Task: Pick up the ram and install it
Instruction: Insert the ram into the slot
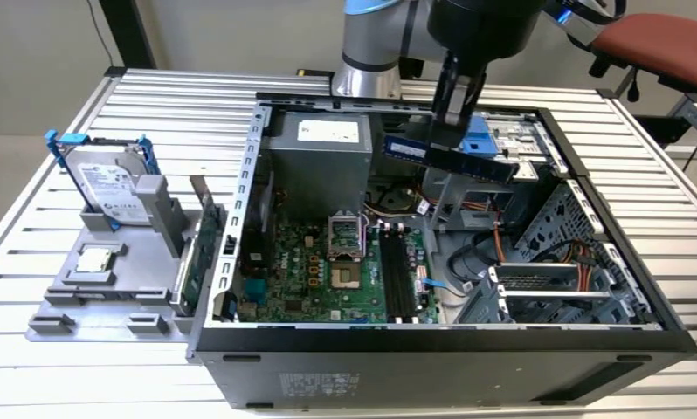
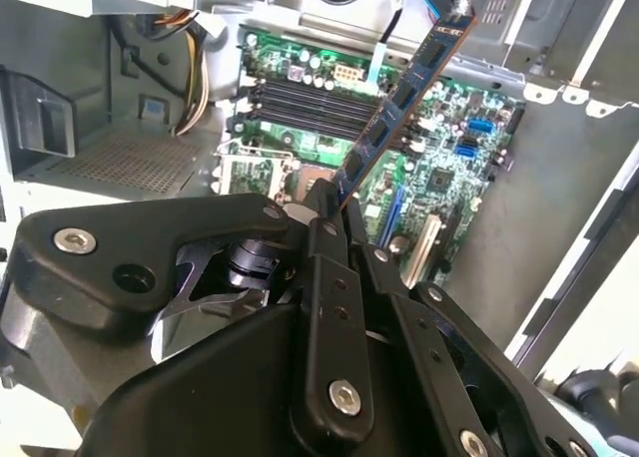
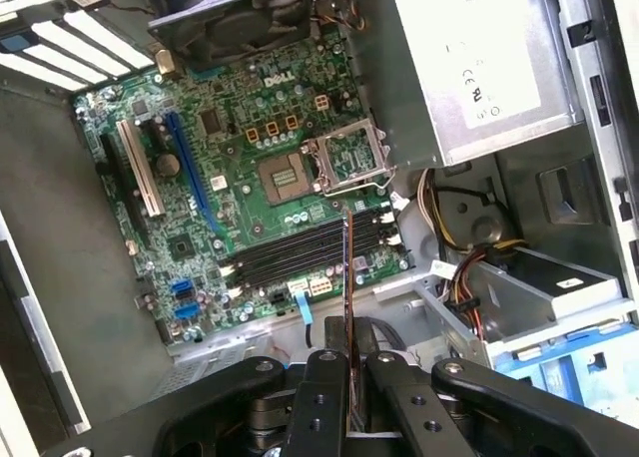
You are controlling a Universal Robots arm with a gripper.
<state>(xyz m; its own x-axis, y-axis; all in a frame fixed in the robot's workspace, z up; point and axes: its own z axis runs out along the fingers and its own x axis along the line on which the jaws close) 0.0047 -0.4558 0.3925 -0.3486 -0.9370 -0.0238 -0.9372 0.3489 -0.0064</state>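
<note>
The ram (image 1: 448,159) is a thin dark blue stick with black chips, held in the air over the open computer case (image 1: 442,336). My gripper (image 1: 452,122) is shut on it from above, near its middle. In both wrist views the black fingers (image 2: 329,277) clamp one long edge of the ram (image 2: 404,98), which appears edge-on (image 3: 348,277) in the first wrist view. The black memory slots (image 1: 397,275) lie on the green motherboard (image 1: 307,279) well below the stick. In the first wrist view the ram hangs above the memory slots (image 3: 300,257), apart from them.
A grey power supply (image 1: 316,157) and coloured cables (image 3: 469,277) fill the case's far end. The CPU socket (image 1: 346,253) lies beside the slots. At the exterior view's left, a grey fixture (image 1: 104,297) holds a hard drive (image 1: 113,188) and a green card (image 1: 209,236).
</note>
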